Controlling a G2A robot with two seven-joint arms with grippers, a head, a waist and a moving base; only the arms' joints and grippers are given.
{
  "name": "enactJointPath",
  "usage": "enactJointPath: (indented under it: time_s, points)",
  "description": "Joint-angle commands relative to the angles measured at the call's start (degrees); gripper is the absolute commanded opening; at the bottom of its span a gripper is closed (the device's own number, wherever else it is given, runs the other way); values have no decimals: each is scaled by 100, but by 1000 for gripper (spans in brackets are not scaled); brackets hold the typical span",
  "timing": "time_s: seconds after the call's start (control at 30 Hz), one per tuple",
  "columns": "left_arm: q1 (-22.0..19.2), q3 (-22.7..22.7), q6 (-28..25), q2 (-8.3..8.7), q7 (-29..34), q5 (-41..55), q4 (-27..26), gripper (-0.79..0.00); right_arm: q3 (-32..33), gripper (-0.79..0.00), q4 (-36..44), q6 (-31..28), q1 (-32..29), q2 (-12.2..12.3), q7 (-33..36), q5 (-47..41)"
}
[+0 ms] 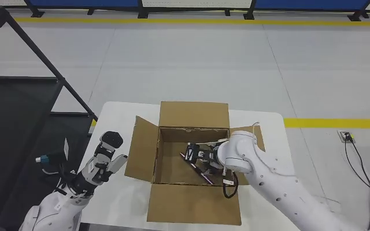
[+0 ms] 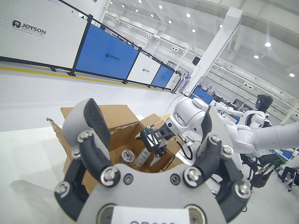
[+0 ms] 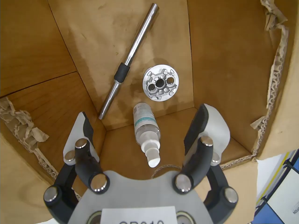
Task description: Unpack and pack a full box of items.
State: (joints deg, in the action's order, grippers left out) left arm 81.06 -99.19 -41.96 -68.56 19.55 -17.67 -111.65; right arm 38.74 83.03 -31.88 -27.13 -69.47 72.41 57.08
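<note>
R gripper [image 3: 144, 115], jaws spread, hangs in cardboard box [image 1: 193, 114] over leaning spray bottle [image 3: 146, 127], nr steel rod [image 3: 133, 54]; L gripper [image 2: 151, 115], also spread, sits outside. Risk: round bottle may slip sideways as jaws close.

The box [image 3: 233, 47] is showing tan-brown cardboard, paler along its torn edges. The rod [image 3: 135, 47] is gleaming silver, wearing one black band. The disc [image 3: 160, 85] is shining silver-grey, dark cut-outs ringing it. The bottle [image 3: 146, 127] is looking clear, carrying a white cap and teal-striped white label. The right end effector [image 3: 144, 115] is sporting black pads on white shells. The tabletop [image 1: 115, 121] is reading white.
</note>
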Motion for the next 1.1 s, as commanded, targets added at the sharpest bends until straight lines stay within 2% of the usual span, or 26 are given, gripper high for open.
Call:
enactJointPath:
  time_s: [0.0,0.03,0.07,0.1,0.2,0.27,0.37,0.4,0.47,0.57,0.6,0.63,0.83,1.07]
  points:
    - [0,0,0,0,0,0,0,0,-140,-102,37,90,67,83,91,-17]
    - [0,0,0,0,0,0,0,0,-205,-215,38,155,105,126,156,-26]
    - [0,0,0,0,0,0,0,0,-274,-268,42,218,143,166,219,-52]
    - [0,0,0,0,0,0,0,0,-336,-259,41,247,184,207,248,-97]
    - [0,0,0,0,0,0,0,0,-543,-372,21,278,323,324,278,-240]
    - [0,0,0,0,0,0,0,0,-666,-394,10,280,414,393,281,-371]
    - [0,0,0,0,0,0,0,0,-836,-348,-42,246,548,480,247,-549]
    - [0,0,0,0,0,0,0,0,-890,-305,-61,235,587,501,235,-596]
    - [0,0,0,0,0,0,0,0,-992,-286,-122,213,663,533,213,-678]
    - [0,0,0,0,0,0,0,0,-1115,-305,-226,182,764,559,182,-767]
    - [0,0,0,0,0,0,0,0,-1152,-329,-263,177,793,564,177,-786]
    - [0,0,0,0,0,0,0,0,-1184,-388,-293,179,822,567,179,-806]
    - [0,0,0,0,0,0,0,0,-1240,-453,-339,166,906,572,165,-911]
    - [0,0,0,0,0,0,0,0,-1187,-610,-312,199,875,571,148,-873]
